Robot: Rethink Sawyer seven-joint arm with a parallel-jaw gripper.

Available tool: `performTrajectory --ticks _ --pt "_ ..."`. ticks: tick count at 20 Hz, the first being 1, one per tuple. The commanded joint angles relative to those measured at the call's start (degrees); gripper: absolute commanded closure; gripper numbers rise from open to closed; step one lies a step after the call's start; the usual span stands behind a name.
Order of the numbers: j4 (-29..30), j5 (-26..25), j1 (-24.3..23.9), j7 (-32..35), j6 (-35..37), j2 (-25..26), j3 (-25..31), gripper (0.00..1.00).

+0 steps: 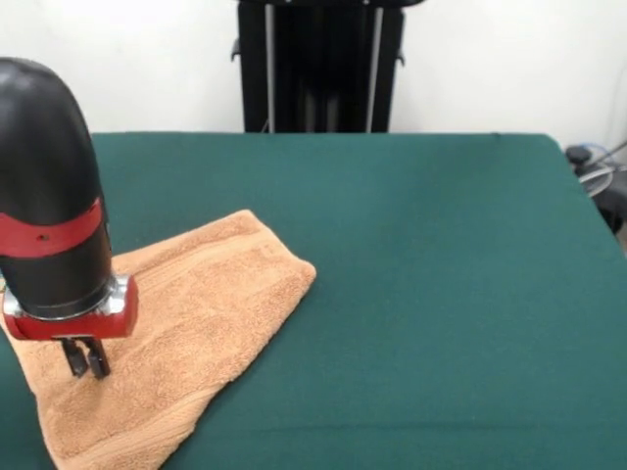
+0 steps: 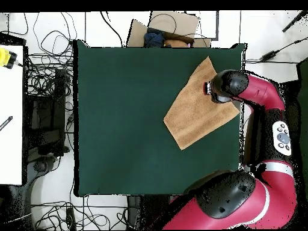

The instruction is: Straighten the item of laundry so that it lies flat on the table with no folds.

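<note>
With the folded towel (image 1: 171, 333) lying at the counter's (image 1: 431, 294) seven o'clock corner in the front view, the narrowly closed jaws (image 1: 86, 360) grip it, so dragging it comes next.

A robotics lab: tangled cables (image 2: 45, 84) cover the floor around a green table (image 2: 120, 120).

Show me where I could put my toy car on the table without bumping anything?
Most of the green table is bare: everything beside the towel, out to the far edges. It is crowded only at the towel's corner, where the gripper touches the cloth.
</note>
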Motion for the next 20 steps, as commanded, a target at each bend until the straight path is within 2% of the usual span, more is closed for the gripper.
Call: performTrajectory --ticks 1,7,9,10,12,15,17,20 --pt "4.79 1.06 -2.18 -0.02 -5.66 -1.68 1.67 1.0" --pt "-8.09 1.07 -0.3 -2.21 1.23 5.41 3.52 1.0" --pt "-10.51 1.24 0.24 -1.97 3.47 6.72 3.63 1.0" --pt "-9.73 1.52 0.42 -1.15 3.71 6.04 3.23 1.0" --pt "-3.62 2.68 0.71 2.11 3.07 1.49 1.49 1.0" --pt "8.0 4.93 2.45 8.73 2.86 -8.87 -1.48 1.0" --pt "11.47 6.21 3.78 11.77 3.67 -12.58 -2.62 1.0" --pt "13.06 7.74 5.03 13.9 4.81 -14.22 -3.53 1.0"
